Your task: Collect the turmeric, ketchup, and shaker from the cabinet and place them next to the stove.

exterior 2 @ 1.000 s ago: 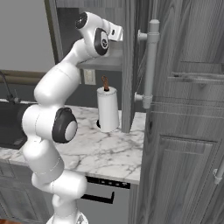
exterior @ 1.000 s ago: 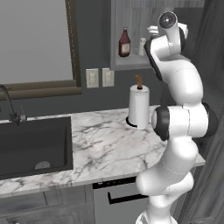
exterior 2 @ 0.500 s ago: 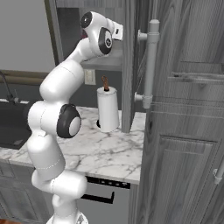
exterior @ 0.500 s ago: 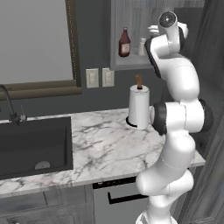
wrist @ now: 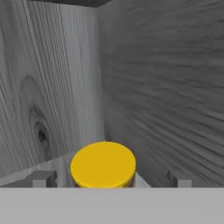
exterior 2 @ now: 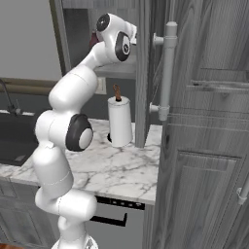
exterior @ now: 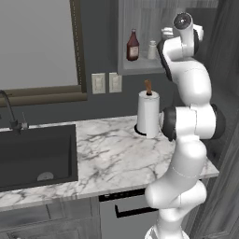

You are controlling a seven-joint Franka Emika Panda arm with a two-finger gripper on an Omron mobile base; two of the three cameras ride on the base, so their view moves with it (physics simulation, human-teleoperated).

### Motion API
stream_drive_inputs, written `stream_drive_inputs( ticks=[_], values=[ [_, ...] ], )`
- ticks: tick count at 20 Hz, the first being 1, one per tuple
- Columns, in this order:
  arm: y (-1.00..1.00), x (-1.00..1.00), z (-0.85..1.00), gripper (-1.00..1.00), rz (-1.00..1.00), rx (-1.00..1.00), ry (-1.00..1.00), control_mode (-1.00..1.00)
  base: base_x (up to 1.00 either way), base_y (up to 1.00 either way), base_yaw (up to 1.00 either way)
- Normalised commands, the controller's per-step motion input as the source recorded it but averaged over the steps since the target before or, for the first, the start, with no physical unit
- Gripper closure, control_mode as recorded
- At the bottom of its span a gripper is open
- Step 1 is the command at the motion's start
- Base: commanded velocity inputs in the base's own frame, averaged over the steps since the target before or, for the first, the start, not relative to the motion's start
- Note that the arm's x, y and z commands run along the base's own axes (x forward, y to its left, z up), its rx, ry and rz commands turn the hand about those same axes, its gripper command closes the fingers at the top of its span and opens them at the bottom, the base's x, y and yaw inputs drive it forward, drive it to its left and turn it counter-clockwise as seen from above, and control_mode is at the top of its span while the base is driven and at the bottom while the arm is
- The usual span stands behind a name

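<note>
Now the fingers [wrist: 109,178] stand wide astride the squat yellow-capped turmeric jar [wrist: 103,165] inside the grey wood-grain cabinet [wrist: 166,87], positioned to grasp it.

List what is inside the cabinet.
Inside the cabinet: the ketchup, the shaker and the turmeric, sitting between the open hand's fingertips. The arm hides the shelf's right end.

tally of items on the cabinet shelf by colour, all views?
Dark red: 1, the ketchup
Pale grey-white: 1, the shaker
Yellow: 1, the turmeric, its cap between the open fingers in the hand view
Total: 3
</note>
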Motion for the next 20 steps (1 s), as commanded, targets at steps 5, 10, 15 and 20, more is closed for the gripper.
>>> stream_drive_inputs(
  ticks=[5,10,15,20],
  values=[
    [-0.02,0.10,-0.09,-1.00,0.00,0.00,0.02,-1.00,0.00,0.00,0.00],
    [0.00,0.10,-0.08,-1.00,0.00,0.00,0.03,-1.00,0.00,0.00,0.00],
    [-0.03,0.09,-0.07,-1.00,0.00,0.00,0.04,-1.00,0.00,0.00,0.00],
    [-0.06,0.10,-0.03,-1.00,0.00,0.00,0.03,-1.00,0.00,0.00,0.00]
  ],
)
